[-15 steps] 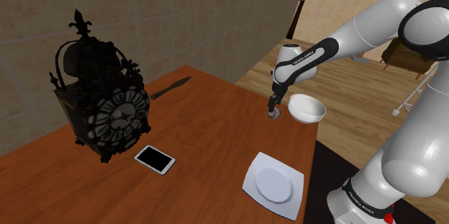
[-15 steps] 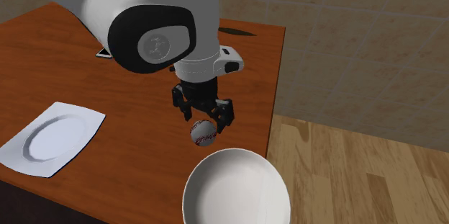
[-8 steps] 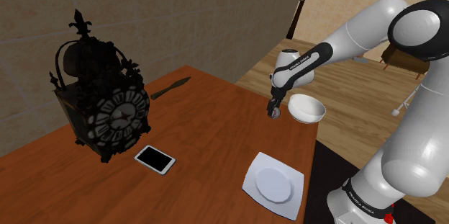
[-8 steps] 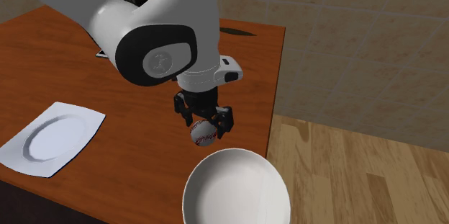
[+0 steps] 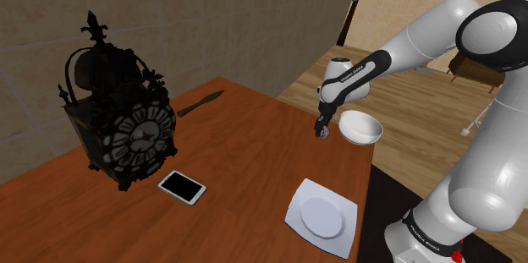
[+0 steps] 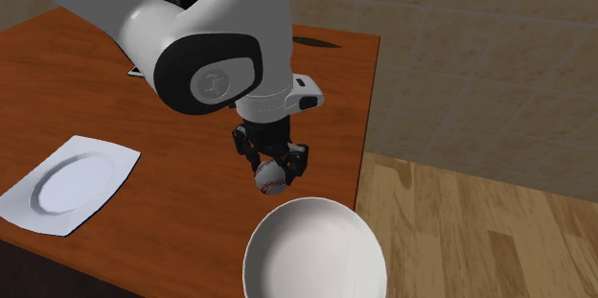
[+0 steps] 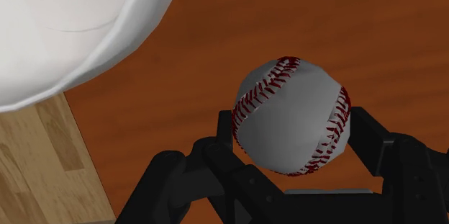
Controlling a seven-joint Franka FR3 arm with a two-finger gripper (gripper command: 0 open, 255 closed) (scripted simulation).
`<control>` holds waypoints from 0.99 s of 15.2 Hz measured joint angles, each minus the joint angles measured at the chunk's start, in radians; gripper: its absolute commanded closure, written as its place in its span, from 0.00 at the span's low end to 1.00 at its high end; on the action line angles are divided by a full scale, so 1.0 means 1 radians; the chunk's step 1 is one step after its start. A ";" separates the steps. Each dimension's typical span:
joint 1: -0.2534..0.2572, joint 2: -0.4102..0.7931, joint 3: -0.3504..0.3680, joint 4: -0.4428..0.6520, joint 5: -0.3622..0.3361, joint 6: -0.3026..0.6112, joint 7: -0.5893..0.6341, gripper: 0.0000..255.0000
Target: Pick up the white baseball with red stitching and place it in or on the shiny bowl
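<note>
The pincer (image 6: 272, 166) clasps the baseball (image 6: 271, 180) on the table (image 6: 192, 217), seemingly just beside the white bowl (image 6: 314, 253).

wall (image 5: 211, 16): beige tiles | floor (image 6: 479, 239): light wood planks | table (image 5: 245, 139): reddish-brown wood | perhaps a chair (image 5: 474, 65) beyond

White Roman numerals ring the dial of the black clock (image 5: 135, 139). Lettering on the arm (image 5: 356, 70) is too small to read.

Shoulder cam behind arm (image 5: 415, 46), 2nd ext. opposite, close; both share bowl (image 5: 360, 128), table (image 5: 245, 143).
</note>
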 measured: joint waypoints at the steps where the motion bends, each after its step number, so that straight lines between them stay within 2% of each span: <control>1: 0.000 0.000 0.000 0.000 0.000 0.000 0.000 1.00; 7: 0.000 -0.005 -0.001 0.001 -0.002 -0.006 0.001 1.00; 15: 0.007 -0.094 -0.009 0.010 -0.031 -0.101 0.018 1.00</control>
